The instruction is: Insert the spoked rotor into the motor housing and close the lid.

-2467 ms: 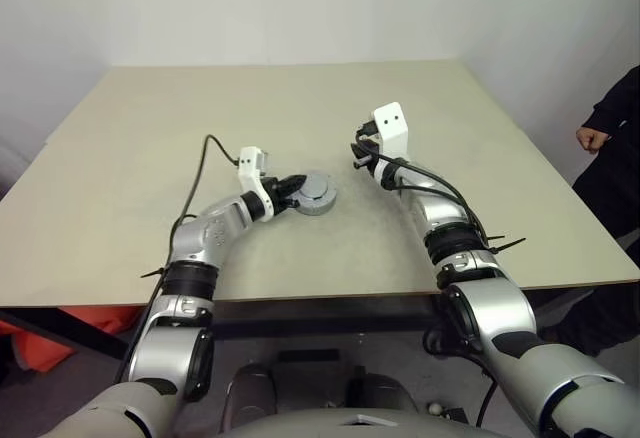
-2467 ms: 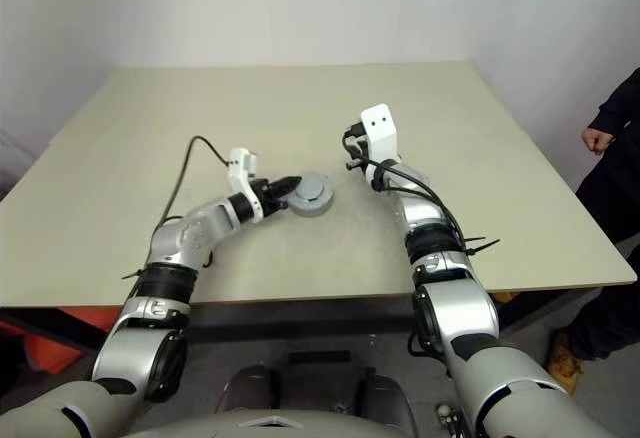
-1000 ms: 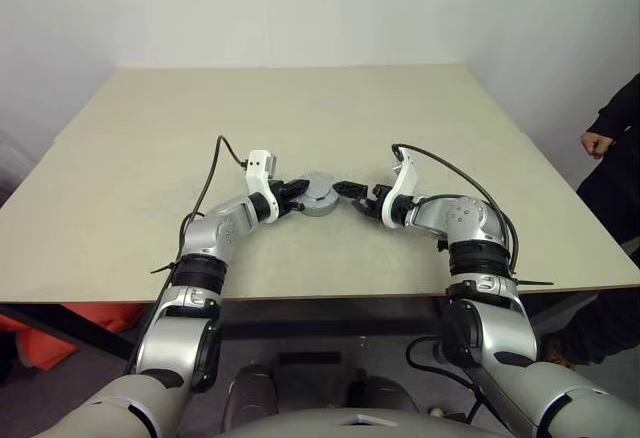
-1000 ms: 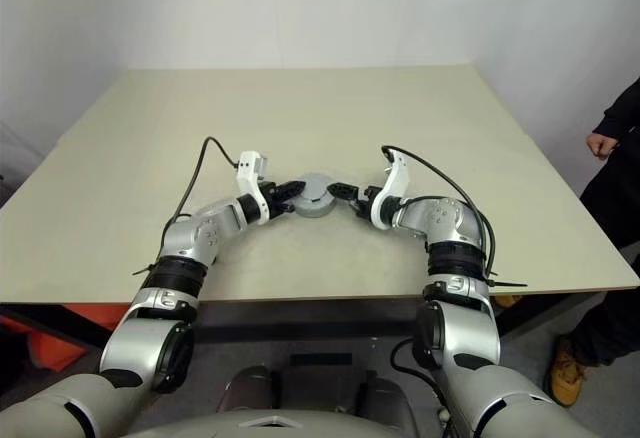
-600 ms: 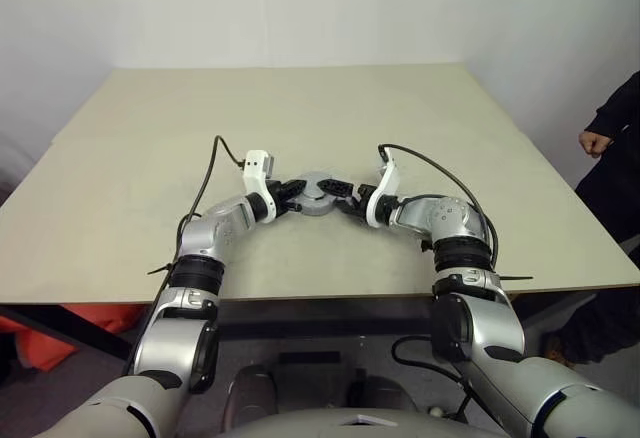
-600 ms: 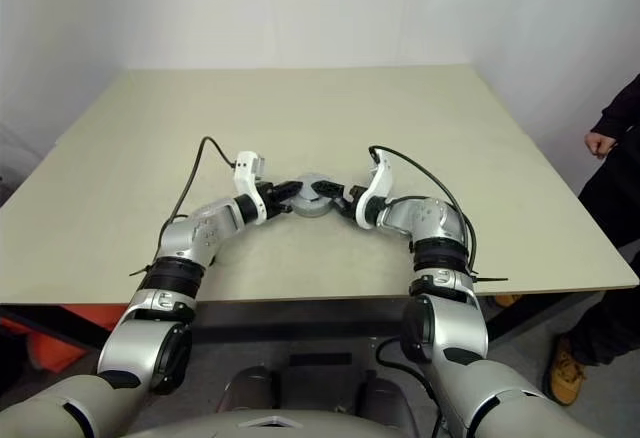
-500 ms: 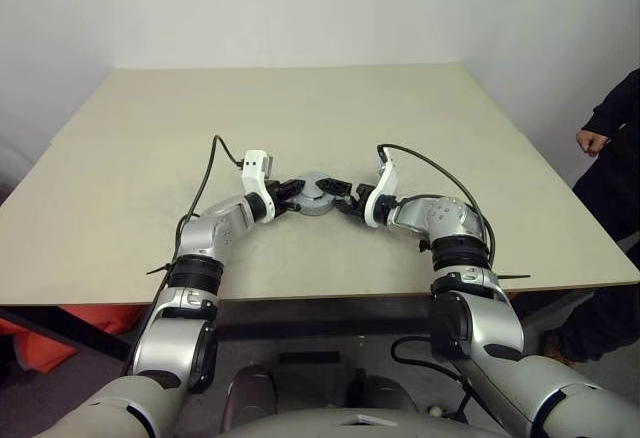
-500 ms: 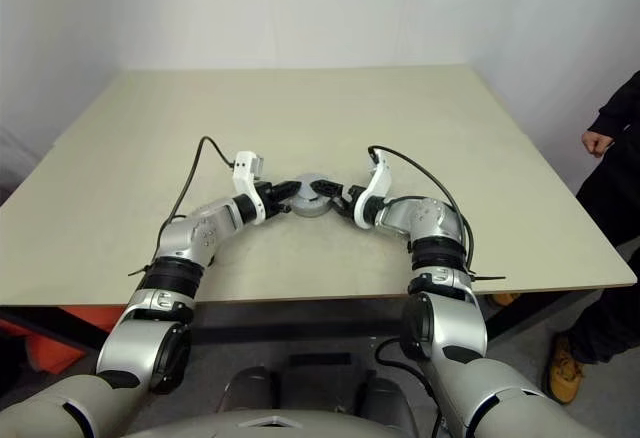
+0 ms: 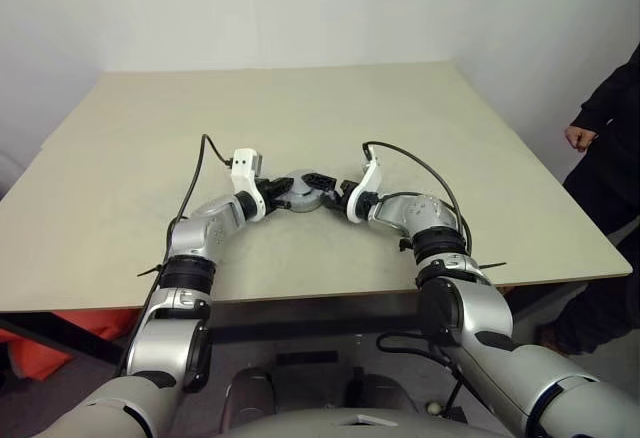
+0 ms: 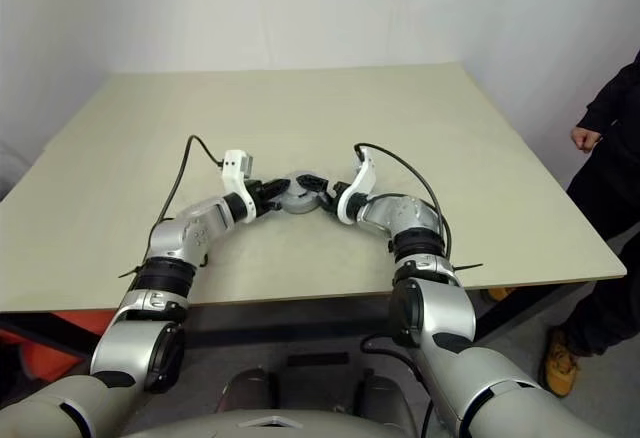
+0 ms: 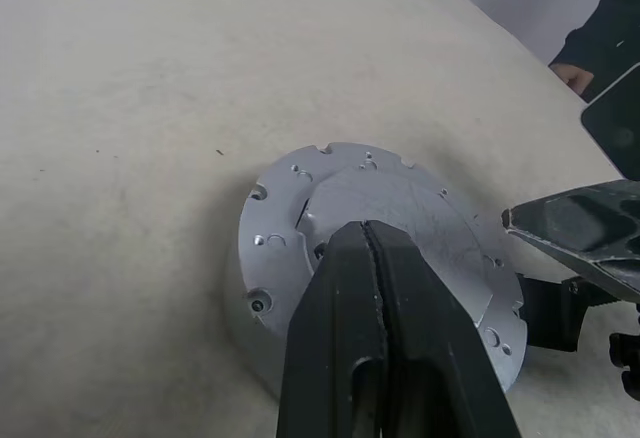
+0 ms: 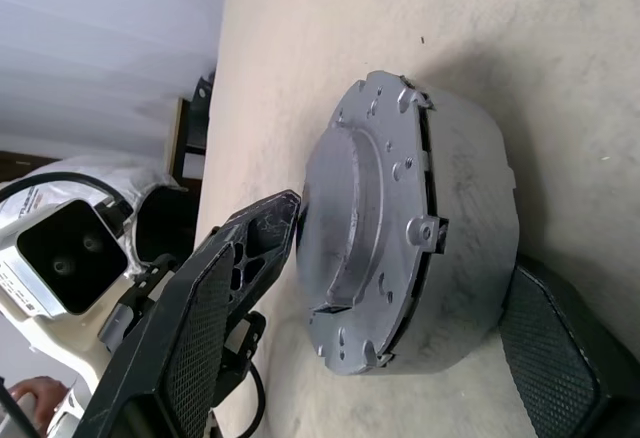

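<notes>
The motor housing (image 12: pixel 468 208) stands near the middle of the table (image 9: pixel 130 148), with the notched grey lid (image 11: pixel 400 208) lying on top of it. The spoked rotor is hidden. My left gripper (image 11: pixel 367 230) is shut with nothing between its fingers, and its tips rest on the lid's raised centre from the left. My right gripper (image 12: pixel 410 248) is open and comes in from the right. One finger (image 12: pixel 215 308) lies over the lid's face and the other finger (image 12: pixel 550 348) lies beside the housing wall. In the head view both grippers meet at the housing (image 9: pixel 300 186).
A person in dark clothes (image 9: pixel 605 108) stands beyond the table's right edge. Black cables (image 9: pixel 205 158) loop up from both wrists over the table. Bare tabletop lies all around the housing, and its front edge is close to my elbows.
My right gripper has moved left, closing in on the housing until its open fingers straddle it. The left gripper has stayed on the lid. The camera view has shifted slightly.
</notes>
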Tool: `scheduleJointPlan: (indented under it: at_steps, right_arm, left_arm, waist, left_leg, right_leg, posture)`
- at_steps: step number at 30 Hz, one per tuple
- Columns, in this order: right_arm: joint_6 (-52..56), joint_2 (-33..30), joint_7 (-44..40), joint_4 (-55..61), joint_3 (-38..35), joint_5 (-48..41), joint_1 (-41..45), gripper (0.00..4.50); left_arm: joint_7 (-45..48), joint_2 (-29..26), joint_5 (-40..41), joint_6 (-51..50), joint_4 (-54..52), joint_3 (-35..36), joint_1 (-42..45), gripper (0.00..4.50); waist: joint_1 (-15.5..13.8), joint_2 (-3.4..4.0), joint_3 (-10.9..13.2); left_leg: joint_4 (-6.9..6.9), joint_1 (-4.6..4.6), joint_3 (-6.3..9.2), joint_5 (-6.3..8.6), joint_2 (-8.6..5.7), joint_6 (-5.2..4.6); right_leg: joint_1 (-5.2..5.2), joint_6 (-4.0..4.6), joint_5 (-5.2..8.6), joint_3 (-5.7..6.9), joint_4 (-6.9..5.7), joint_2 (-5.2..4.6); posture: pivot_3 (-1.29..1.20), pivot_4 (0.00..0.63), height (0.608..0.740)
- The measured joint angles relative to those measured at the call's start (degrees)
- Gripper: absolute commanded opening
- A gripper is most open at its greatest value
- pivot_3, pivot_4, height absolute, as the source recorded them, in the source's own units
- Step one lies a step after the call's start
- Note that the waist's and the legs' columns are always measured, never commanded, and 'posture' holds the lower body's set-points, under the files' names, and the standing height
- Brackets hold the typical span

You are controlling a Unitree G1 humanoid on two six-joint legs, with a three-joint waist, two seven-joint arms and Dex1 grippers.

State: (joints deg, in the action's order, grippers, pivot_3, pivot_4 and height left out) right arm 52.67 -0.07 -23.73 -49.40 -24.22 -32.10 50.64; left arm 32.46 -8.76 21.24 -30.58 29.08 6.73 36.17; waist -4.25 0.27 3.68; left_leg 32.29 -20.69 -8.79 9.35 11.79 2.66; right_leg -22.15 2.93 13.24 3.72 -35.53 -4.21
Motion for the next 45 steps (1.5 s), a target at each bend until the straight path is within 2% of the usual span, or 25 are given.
scheduleJointPlan:
  at_steps: [14, 24, 38, 41, 45]
  right_arm:
    - [0.0, 1.8, -0.3, -0.1, -0.3, 0.0, 0.6, 4.47]
    - [-1.1, 2.3, -0.4, -0.3, -0.2, 0.0, 1.3, 4.47]
    - [-1.4, 2.2, -0.1, -1.4, 0.2, 0.0, 1.4, 4.47]
    - [-2.7, 2.5, 0.9, -2.0, -0.2, 0.0, 1.5, 3.88]
    - [-4.6, 2.8, 2.3, -3.6, -0.5, 0.0, 1.5, 2.51]
  left_arm:
    - [0.4, 0.4, 0.1, 0.8, -0.9, -0.3, 0.0, 0.00]
    - [-0.5, -4.2, 1.1, -1.4, -5.5, 2.5, -4.3, 0.00]
    - [-2.1, -2.3, 1.4, -2.6, -7.4, 2.7, -5.8, 0.00]
    - [-2.1, -2.3, 1.4, -2.6, -7.4, 2.7, -5.8, 0.00]
    - [-2.2, -2.4, 1.4, -2.7, -7.4, 2.7, -5.8, 0.00]
  waist:
    - [0.3, 0.00, 0.0]
    - [0.0, 0.01, 0.0]
    - [-1.3, 0.01, 0.0]
    - [-1.3, 0.01, 0.0]
    - [-1.3, 0.01, 0.0]
  left_leg:
    - [-0.08, -0.33, -0.07, 0.05, 0.01, -0.09]
    - [-0.08, -0.50, -0.12, 0.06, 0.00, -0.11]
    - [-0.07, -0.52, -0.24, 0.06, 0.00, -0.12]
    - [-0.07, -0.51, -0.23, 0.06, 0.01, -0.11]
    - [-0.06, -0.55, -0.23, 0.06, 0.00, -0.12]
  right_leg:
    - [-0.30, 0.22, 0.09, 0.01, 0.02, 0.06]
    - [-0.43, 0.23, 0.09, 0.02, 0.04, 0.06]
    - [-0.43, 0.22, 0.09, 0.02, 0.04, 0.05]
    - [-0.43, 0.22, 0.09, 0.02, 0.03, 0.05]
    - [-0.45, 0.22, 0.09, 0.02, 0.03, 0.05]
  posture:
    - [0.00, 0.000, 0.740]
    - [0.00, 0.000, 0.740]
    - [0.00, 0.000, 0.740]
    - [0.00, 0.000, 0.740]
    - [0.00, 0.000, 0.740]
